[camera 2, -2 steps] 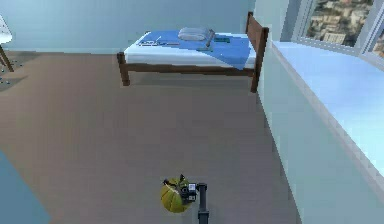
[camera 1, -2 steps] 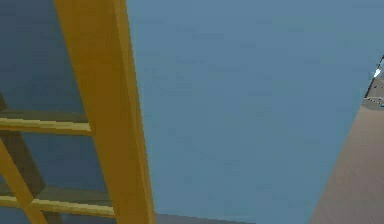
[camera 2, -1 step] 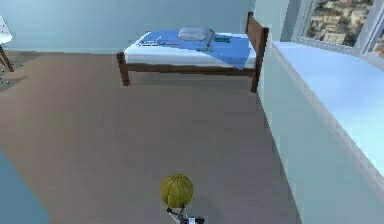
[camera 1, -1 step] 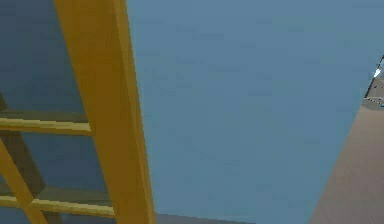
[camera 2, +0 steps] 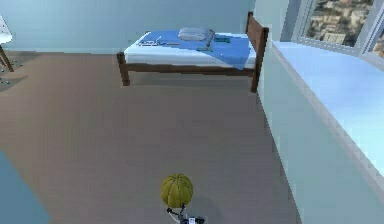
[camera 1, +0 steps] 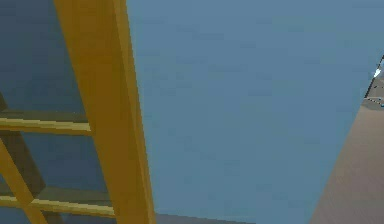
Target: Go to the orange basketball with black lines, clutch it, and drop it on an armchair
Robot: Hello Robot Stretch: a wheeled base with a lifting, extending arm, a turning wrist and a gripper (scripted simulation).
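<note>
An orange basketball (camera 2: pixel 177 189) with black lines sits low in the arm side view, just left of the middle, over brown floor. Right below it, at the bottom edge, dark and white parts of the gripper (camera 2: pixel 185 215) poke into the picture. I cannot tell whether the gripper holds the ball or whether the ball rests on the floor.
A wooden bed (camera 2: pixel 190 52) with a blue cover stands far out by the wall. A pale window ledge (camera 2: pixel 335 95) runs down the arm side view's right. A white chair (camera 2: pixel 5 35) is at the top left. A yellow wooden frame (camera 1: pixel 100 110) and a blue wall (camera 1: pixel 250 100) stand close in the forward view.
</note>
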